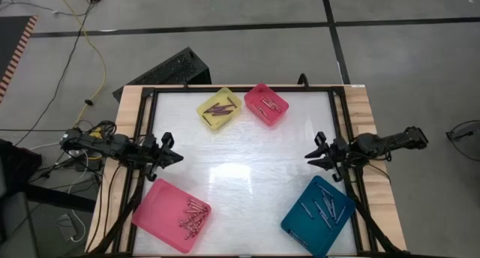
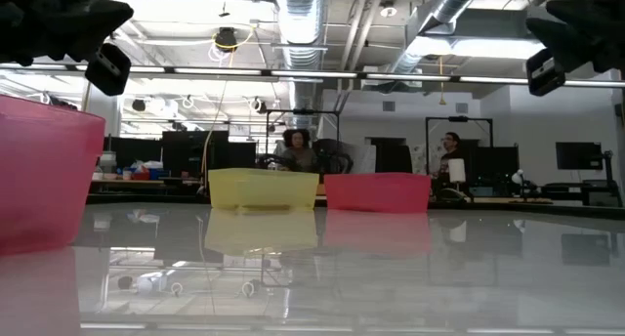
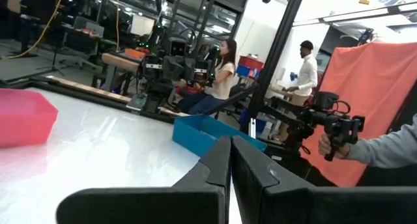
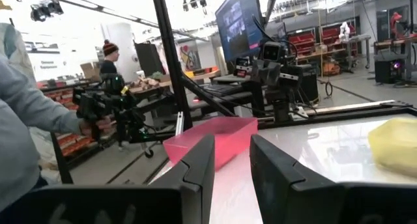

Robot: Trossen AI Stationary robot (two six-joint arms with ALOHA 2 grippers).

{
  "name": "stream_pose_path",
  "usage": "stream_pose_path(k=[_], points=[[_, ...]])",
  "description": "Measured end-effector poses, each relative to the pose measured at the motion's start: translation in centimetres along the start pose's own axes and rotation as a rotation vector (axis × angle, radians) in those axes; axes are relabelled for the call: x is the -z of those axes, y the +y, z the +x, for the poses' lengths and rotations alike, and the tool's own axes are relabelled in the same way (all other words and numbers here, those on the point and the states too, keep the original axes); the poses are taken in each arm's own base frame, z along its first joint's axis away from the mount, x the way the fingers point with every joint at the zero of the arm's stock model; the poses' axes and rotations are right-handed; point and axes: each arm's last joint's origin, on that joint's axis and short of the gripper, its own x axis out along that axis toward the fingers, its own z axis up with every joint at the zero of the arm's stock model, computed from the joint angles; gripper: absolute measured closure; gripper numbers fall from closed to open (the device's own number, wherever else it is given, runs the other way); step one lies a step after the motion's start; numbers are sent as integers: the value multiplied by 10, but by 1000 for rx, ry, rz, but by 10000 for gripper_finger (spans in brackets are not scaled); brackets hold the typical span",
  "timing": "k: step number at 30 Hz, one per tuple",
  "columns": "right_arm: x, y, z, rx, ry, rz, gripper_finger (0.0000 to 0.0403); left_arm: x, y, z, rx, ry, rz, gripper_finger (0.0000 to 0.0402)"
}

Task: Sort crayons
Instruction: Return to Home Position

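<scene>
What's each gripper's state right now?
Left gripper: shut, empty.
Right gripper: open, empty.

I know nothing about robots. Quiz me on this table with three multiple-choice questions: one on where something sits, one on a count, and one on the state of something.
1. Where is the yellow square plastic tray?
A) beside the small pink plastic tray
B) on the floor
C) lifted in the air by an arm

2. How many coloured trays are on the glossy white table?
A) two
B) four
C) six

3. What state is the right gripper in?
A) shut on a tray's rim
B) open and empty
C) lying flat on the table

Answers:
1 A: the high view shows the two side by side, not touching.
2 B: yellow, small pink, the large pink tray and the teal tray.
3 B: the right wrist view shows a gap between its fingers with nothing in it.
</scene>
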Motion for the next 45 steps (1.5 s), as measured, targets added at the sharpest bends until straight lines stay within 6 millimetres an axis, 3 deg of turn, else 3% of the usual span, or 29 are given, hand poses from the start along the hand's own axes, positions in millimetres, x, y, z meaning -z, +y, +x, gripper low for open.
stream_pose_path(k=[20,45], points=[[14,-3,-1,29,141,-5,296,21,7,-2,-60,234,23,401],[15,-3,-1,22,155,-5,296,20,6,-2,-67,239,26,401]])
